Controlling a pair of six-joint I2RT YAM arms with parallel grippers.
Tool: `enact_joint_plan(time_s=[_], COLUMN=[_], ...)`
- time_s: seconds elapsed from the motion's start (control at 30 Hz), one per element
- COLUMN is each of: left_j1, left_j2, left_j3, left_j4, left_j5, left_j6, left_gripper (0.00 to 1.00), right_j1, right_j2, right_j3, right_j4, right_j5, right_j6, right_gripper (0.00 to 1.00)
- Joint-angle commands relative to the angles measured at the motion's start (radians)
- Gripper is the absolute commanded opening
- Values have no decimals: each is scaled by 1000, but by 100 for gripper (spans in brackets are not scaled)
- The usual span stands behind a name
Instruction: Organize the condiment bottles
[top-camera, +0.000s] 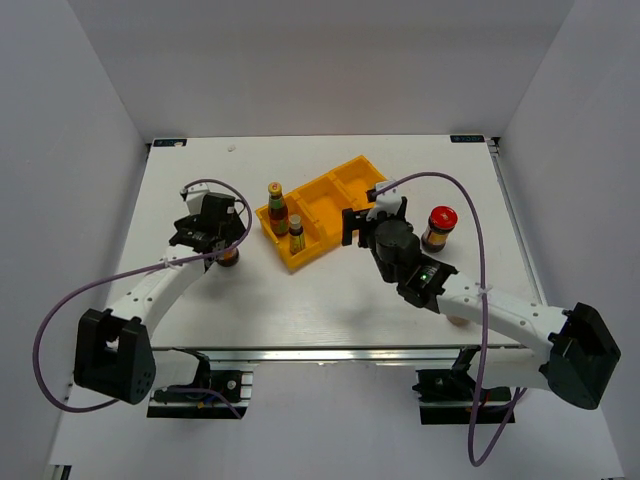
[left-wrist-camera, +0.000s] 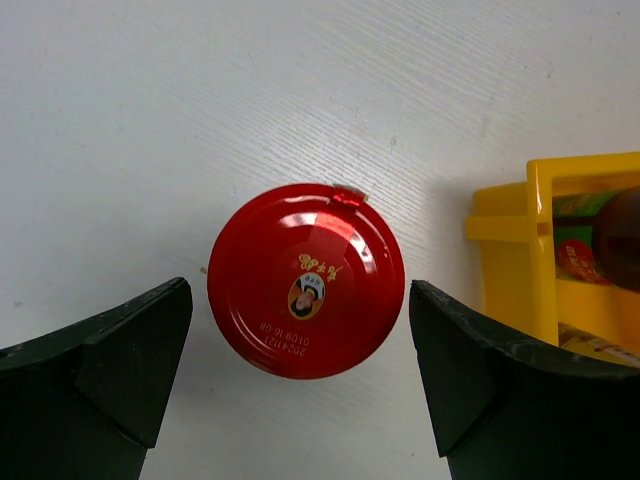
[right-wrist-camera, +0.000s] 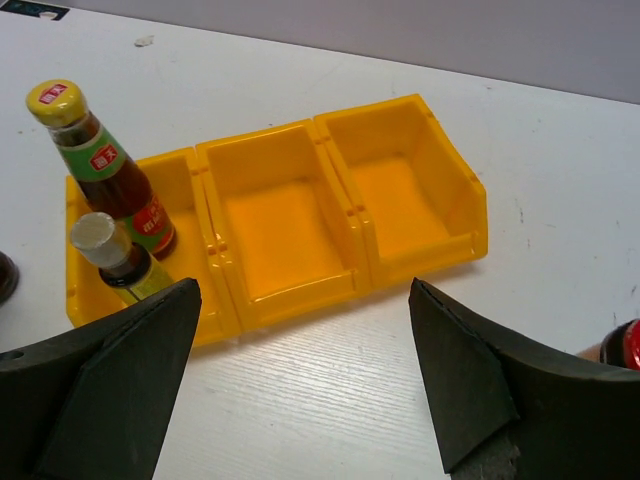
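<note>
Left jaws wide open, holding nothing, one either side of a red-lidded jar (left-wrist-camera: 305, 280) standing on the table (left-wrist-camera: 200, 100) just beside the yellow three-compartment tray (left-wrist-camera: 505, 225); height above the lid hard to tell. Right jaws also wide open and empty, hovering at the tray's near side, second red-lidded jar (top-camera: 438, 226) on the table to their right. Yellow-capped sauce bottle (right-wrist-camera: 105, 165) and smaller pale-capped bottle (right-wrist-camera: 118, 255) stand upright in the left end compartment, other two compartments empty. Risks: jaws barely clear the wide lid, so an off-centre descent could clip the rim and tip the jar; a shallow pinch may slip; carrying it in could knock the two bottles
</note>
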Motion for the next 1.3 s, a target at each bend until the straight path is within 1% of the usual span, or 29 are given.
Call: enact_joint_plan(time_s=[0.0,0.1,0.4,0.5,0.53,0.6,0.73,0.8,0.83,0.87,0.93,0.97,1.0,1.07,1.1,1.13,1.27], left_j1=[10,14,22,22,22,24,28,30,30,30,30,30,30,30,30,30,30], left_j2=[23,49,63,60,57,51,41,38,38,37,29,25,9,-12,-38,-52,-133], left_j3=[57,62,33,30,30,24,19,17,17,19,31,37,53,65,77,82,91], left_j4=[7,16,79,90,90,88,77,76,76,74,70,64,61,62,62,64,107], left_j5=[-44,-27,41,64,67,67,50,50,50,53,59,65,70,91,116,125,183], left_j6=[27,39,59,68,68,74,73,74,76,76,87,99,105,119,131,133,163], left_gripper=[98,98,97,89,81,73,73,70,67,62,56,52,51,47,41,39,38], right_j1=[0,0,-6,-6,-6,-6,-9,-8,-9,-8,-8,-9,-9,-9,-9,-11,-9], right_j2=[-26,-39,-64,-64,-66,-67,-78,-81,-85,-87,-90,-92,-92,-92,-92,-90,-87], right_j3=[-13,-24,-43,-45,-47,-48,-51,-53,-54,-54,-54,-56,-56,-54,-54,-54,-51], right_j4=[16,10,18,16,16,13,8,11,13,13,13,14,14,14,14,16,16], right_j5=[75,99,133,138,141,145,154,156,156,156,158,159,162,164,165,165,164], right_j6=[16,13,1,-4,-4,-4,-5,-7,-7,-7,-10,-10,-10,-15,-13,-15,-24], right_gripper=[89,89,89,89,89,89,89,89,89,89,89,89,89,89,89,89,89])
